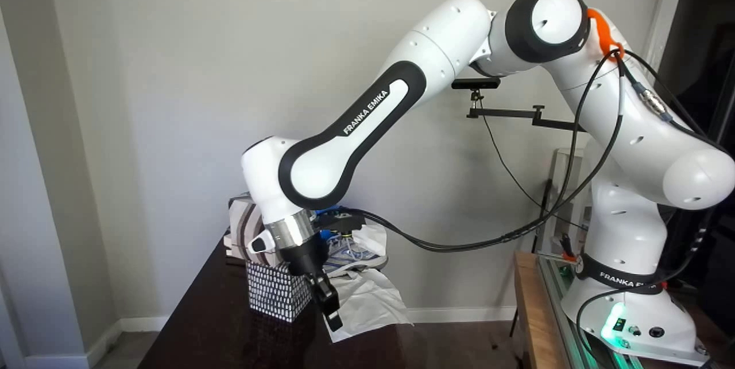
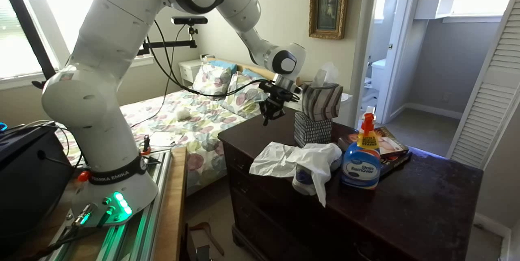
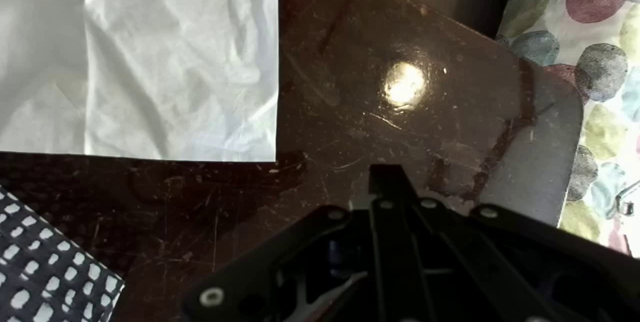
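Dresser [image 3: 450,86]: rounded corner nr gripper [image 1: 333,321], some room betw. gripper & paper [image 3: 175,71]. Jaws tog., narrow. Paper's white, creased, straight-edged, lying on dresser nr b/w patterned box [image 3: 50,267].

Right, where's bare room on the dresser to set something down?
The dresser corner below the gripper is bare, between the white sheet, the patterned box and the edge facing the bed. So is the end toward the louvered door, past the stain remover bottle and books. The middle is crowded: box, shoe, bottle, books.
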Robot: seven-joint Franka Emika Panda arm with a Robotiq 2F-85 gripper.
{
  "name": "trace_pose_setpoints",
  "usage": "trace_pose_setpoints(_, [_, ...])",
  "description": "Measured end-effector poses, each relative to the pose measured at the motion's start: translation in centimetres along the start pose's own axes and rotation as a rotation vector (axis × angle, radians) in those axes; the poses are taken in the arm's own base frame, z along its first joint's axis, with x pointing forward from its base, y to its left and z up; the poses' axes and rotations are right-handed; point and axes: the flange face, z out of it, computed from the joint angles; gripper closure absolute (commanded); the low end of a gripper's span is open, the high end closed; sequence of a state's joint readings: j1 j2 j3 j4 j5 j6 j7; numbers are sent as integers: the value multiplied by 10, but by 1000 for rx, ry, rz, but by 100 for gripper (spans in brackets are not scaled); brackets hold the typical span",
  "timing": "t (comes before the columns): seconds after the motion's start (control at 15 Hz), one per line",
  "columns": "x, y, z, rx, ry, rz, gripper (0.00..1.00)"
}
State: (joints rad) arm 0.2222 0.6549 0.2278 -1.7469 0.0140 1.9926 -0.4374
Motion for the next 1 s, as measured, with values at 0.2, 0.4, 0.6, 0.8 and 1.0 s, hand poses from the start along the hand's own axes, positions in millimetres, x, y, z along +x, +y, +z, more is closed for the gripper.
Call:
trace_pose_setpoints(0.2, [4, -2, -1, -26, 14, -13, 100])
trace_pose_setpoints(0.4, [11, 0, -3, -74, 56, -28, 100])
trace_pose_setpoints(0.6, [18, 2, -2, -117, 95, -40, 100])
trace_pose_setpoints(0.8, [23, 5, 1, -147, 117, -36, 100])
trace_pose_setpoints(1.0, [23, 9, 4, -168, 117, -8, 100])
